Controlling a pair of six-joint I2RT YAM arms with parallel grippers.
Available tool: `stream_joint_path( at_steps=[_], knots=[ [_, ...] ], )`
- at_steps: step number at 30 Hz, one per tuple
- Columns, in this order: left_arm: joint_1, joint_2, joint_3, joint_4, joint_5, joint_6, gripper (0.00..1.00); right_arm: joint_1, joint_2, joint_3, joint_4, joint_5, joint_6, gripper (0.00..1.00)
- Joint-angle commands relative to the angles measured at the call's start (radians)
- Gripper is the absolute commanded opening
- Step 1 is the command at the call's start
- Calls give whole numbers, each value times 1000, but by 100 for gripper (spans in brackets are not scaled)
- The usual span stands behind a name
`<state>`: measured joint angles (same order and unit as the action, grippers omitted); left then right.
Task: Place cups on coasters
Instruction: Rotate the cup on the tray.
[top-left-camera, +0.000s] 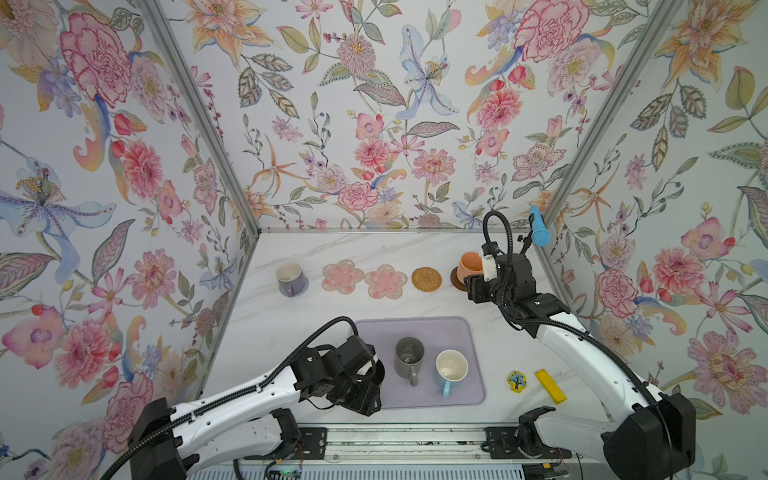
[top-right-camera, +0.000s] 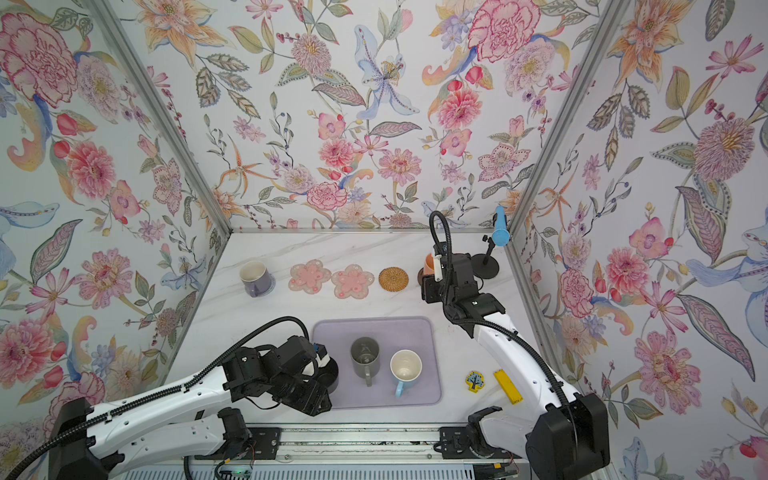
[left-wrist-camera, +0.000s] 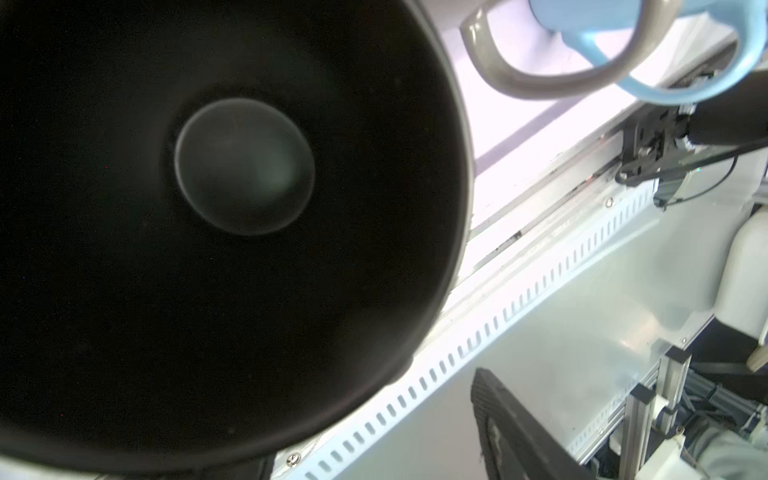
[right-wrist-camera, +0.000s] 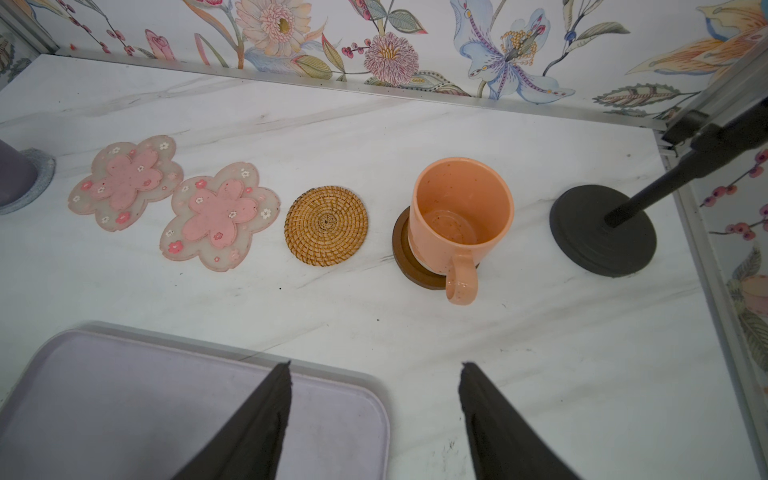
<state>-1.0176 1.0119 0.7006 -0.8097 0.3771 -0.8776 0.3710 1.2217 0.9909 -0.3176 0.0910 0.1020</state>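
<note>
Right gripper (right-wrist-camera: 376, 368), jaws apart and empty, faced the orange mug (right-wrist-camera: 457, 208) on its brown coaster (right-wrist-camera: 405, 259); left gripper (top-left-camera: 365, 370) (at the black mug (left-wrist-camera: 208, 291)): jaws we could not judge.

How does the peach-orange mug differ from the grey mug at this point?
Colour: the peach-orange mug is warm orange; the grey mug is plain grey.
Support: the peach-orange mug stands on the dark brown coaster; the grey mug stands on the large lavender mat, on no coaster.
Place: the peach-orange mug is in the far row; the grey mug is nearer the robot.
Shared: both are upright, handles toward the robot.
</note>
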Motion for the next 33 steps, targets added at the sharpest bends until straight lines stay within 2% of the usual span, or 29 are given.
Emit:
stream_joint_path(
  at_steps=[1, 8, 14, 24, 33],
  knots=[
    [-15, 18, 18, 27, -72, -93, 71, 4, 9, -14, 21, 8, 1, 66],
    [-71, 117, 95, -36, -199, -159, 68, -1, 12, -17, 26, 11, -12, 66],
    [-101, 191, 108, -31, -235, -171, 63, -8, 13, -17, 27, 6, -15, 66],
    [-93, 130, 110, -104, -350, -236, 50, -11, 21, -17, 26, -10, -14, 67],
    [-65, 79, 79, -190, -426, -197, 45, -11, 27, -6, 26, -21, -7, 66]
  ],
)
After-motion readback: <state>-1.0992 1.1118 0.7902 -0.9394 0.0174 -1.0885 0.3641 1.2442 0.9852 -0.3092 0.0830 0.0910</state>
